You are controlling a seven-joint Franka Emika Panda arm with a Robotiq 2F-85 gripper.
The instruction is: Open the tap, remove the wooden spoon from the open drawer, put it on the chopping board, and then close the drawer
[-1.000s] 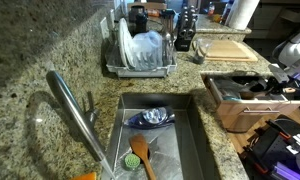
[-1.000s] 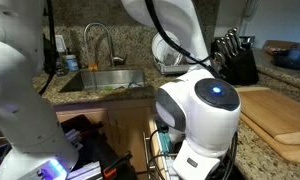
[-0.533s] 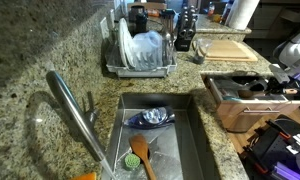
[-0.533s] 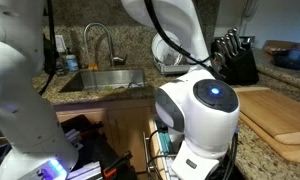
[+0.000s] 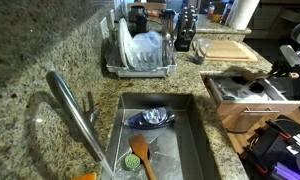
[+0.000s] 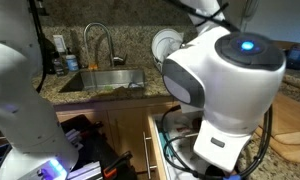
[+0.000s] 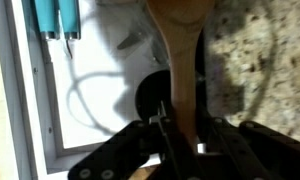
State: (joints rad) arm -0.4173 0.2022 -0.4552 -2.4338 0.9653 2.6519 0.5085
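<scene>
While pinching the pale, long-handled wooden spoon (image 7: 182, 55), the end effector (image 7: 180, 128) hangs above the wide, shallow, light-wood-fronted drawer (image 5: 252, 95).
The drawer stands open right of the steel sink (image 5: 195, 135); the spoon runs along where its pale interior meets speckled granite tabletop (image 7: 260, 60).

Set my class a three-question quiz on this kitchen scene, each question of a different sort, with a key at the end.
1. True or false: the drawer stands open.
2. In the wrist view, what is clamped in the gripper? A) the wooden spoon B) a whisk C) a sponge
3. Fill the gap: the darker spoon lies in the ____.

Key: 1 true. 2 A. 3 sink.
</scene>
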